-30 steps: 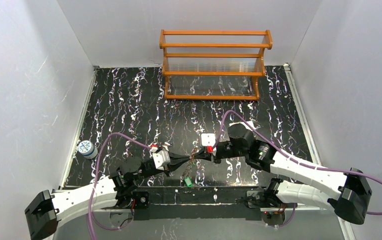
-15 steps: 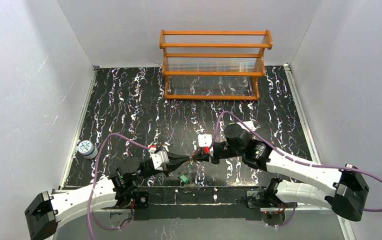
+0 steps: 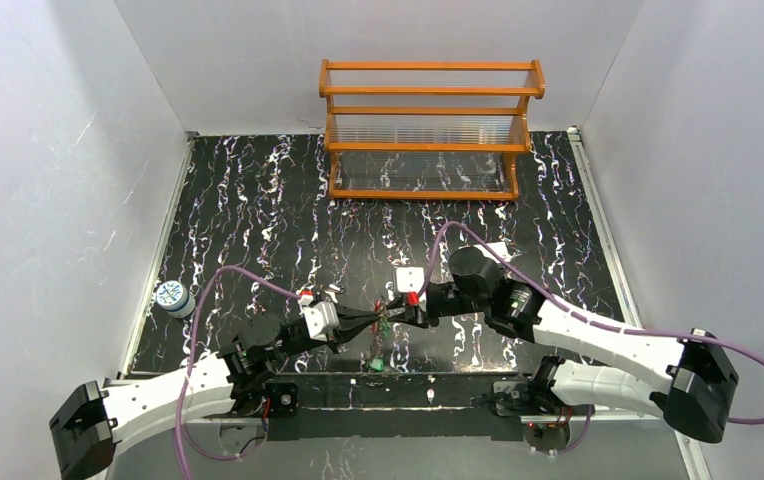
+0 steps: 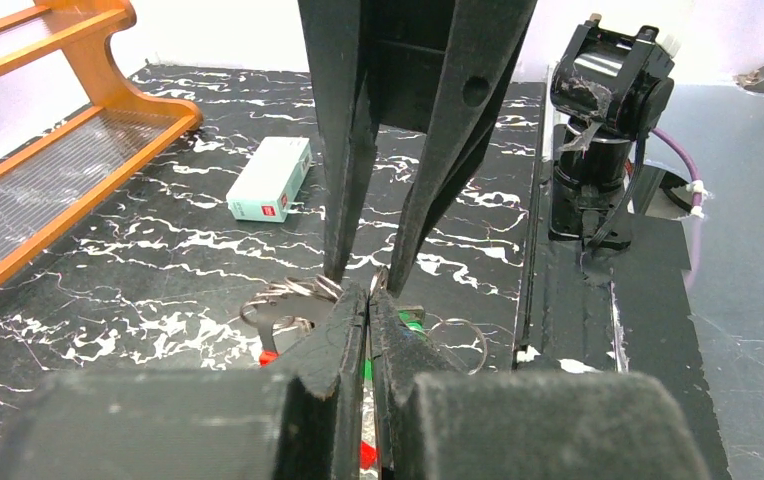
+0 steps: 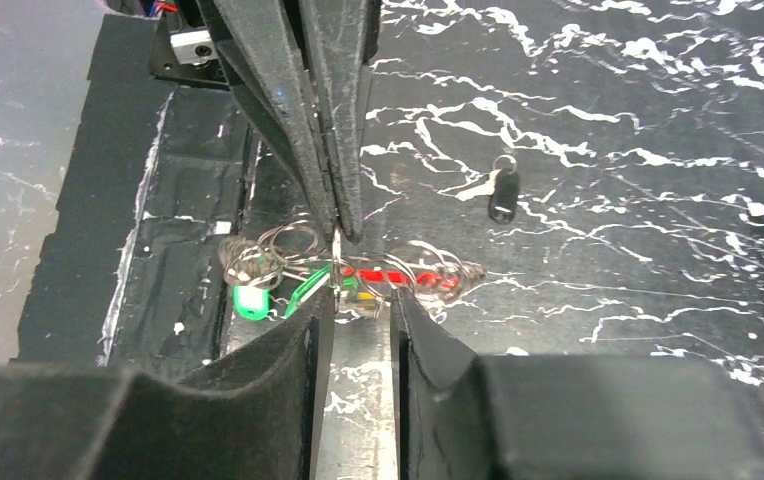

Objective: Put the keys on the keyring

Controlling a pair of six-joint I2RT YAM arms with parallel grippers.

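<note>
Pinching the keyring [image 5: 388, 272] by its metal ring, the left gripper [image 4: 368, 295] had jaws pressed together, well in front of the wooden rack [image 3: 428, 130]. Jaws of the right gripper [image 5: 358, 300] stood slightly spread just beside it. The keyring's long axis ran crosswise to them. A green key [image 3: 376, 365] hung above the worktop, farther from the rack.

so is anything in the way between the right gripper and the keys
Nothing visible. The right gripper is open right at the keys, and the left gripper meets the same bunch, shut, from the opposite side.

Rack [image 3: 428, 130] behind keys [image 5: 250, 300], on table [image 3: 258, 200]
</note>
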